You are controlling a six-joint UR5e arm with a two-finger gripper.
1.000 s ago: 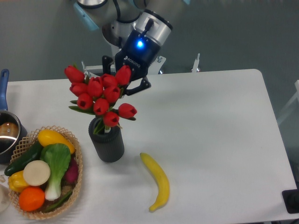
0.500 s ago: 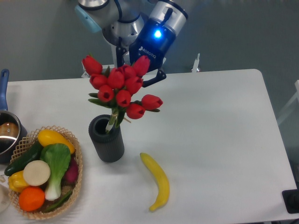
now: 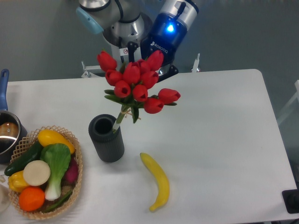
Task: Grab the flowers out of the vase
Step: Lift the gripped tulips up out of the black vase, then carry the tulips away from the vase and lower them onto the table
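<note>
The arm is carrying out the lifting step: the flowers (image 3: 138,86) are hanging up and to the right of the vase (image 3: 107,138), with the red buds bunched high above the table (image 3: 219,130) and only the bottom of the stems reaching toward the vase's round mouth — whether the tips are sitting just inside the rim or hanging right above it is hard to tell from this angle. The gripper (image 3: 159,65) is sitting behind the bunch, and the buds are covering its fingers, so I cannot tell from the view how the jaws are standing; since the bunch is hanging in the air against it, I am judging that it is pinching the flowers somewhere among the heads or upper stems. The vase is standing upright on the table, near the wicker basket (image 3: 70,140) of produce on its left and the banana (image 3: 158,181) lying to its lower right. The next move, as I am reading it, is calling for a little more straight lift — enough to bring the stem ends fully clear of the mouth without dragging on the rim and tipping the vase.
</note>
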